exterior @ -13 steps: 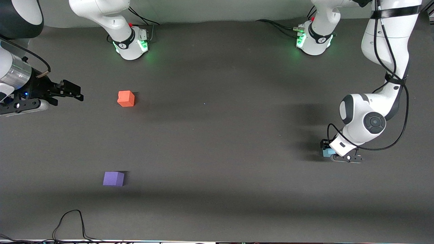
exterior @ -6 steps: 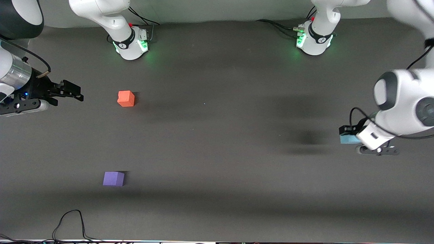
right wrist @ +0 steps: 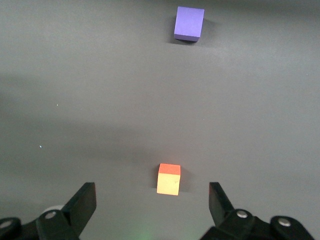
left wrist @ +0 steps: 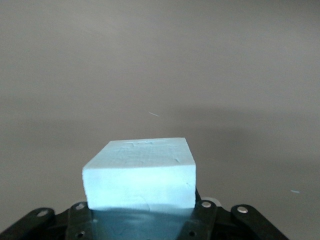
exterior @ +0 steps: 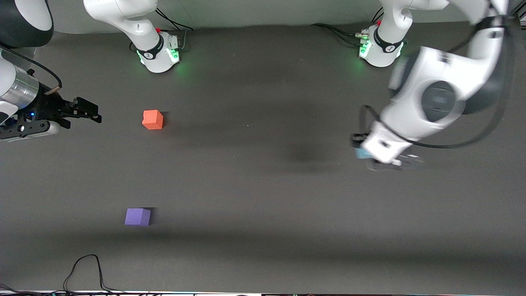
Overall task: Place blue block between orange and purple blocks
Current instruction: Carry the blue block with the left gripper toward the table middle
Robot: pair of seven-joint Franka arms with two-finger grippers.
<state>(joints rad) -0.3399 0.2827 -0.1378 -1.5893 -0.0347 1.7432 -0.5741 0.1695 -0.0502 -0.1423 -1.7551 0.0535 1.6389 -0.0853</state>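
Two cubes sat on the dark table [exterior: 254,230] toward the right arm's end: the orange block [exterior: 152,119] farther from the front camera and the purple block [exterior: 137,216] nearer to it, well apart, with bare mat between them. That gap was the target, so neither needed to be touched.

The blue block [exterior: 362,153] was off the table, clamped in the left gripper [exterior: 376,157] over the mat toward the left arm's end, well apart from the other two. In the left wrist view the block [left wrist: 140,175] filled the space between the jaws, its top face level and clear of the mat, which suggested a firm, square hold suited to carrying it across without dragging. The left gripper showed blurred in the front view, so I judged the arm was travelling with its load. The carry looked barely begun, since nearly half of the table's width lay between it and the gap.

The right gripper [exterior: 84,112] hung with its fingers [right wrist: 82,205] spread wide and empty, over the mat near the orange block [right wrist: 169,179], the purple one [right wrist: 189,23] also in its view. That arm waited, probably kept aside so the gap stayed open for the left one.
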